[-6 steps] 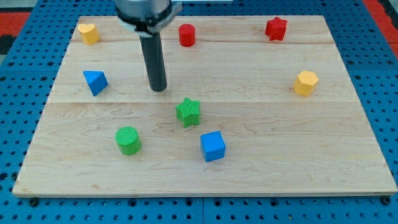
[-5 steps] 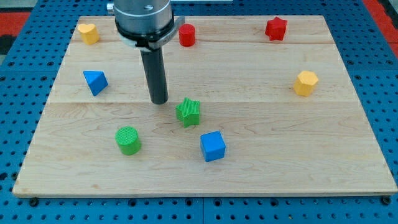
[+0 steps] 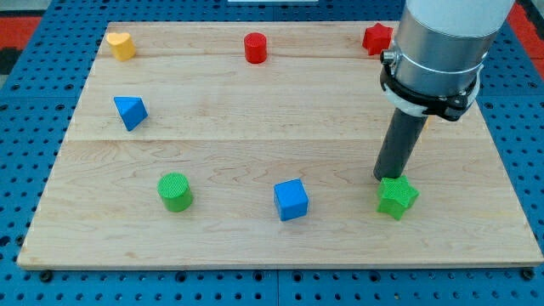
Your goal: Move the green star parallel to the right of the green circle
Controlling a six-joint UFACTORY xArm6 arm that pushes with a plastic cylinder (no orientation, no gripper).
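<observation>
The green star (image 3: 397, 196) lies at the lower right of the wooden board (image 3: 102, 229). The green circle (image 3: 175, 190) is at the lower left, at about the same height in the view. A blue cube (image 3: 291, 200) sits between them. My tip (image 3: 385, 177) is right against the star's upper left side, touching or nearly touching it. The rod rises from there to the arm's grey body at the view's top right.
A blue triangular block (image 3: 130, 111) is at the left, a yellow block (image 3: 121, 45) at the top left, a red cylinder (image 3: 255, 48) at the top middle. A red star (image 3: 375, 38) at the top right is partly hidden by the arm.
The green star has been pushed from the board's middle to the lower right. My tip has moved from upper left of the star's old place to the right with it. The yellow block at the right is now hidden.
</observation>
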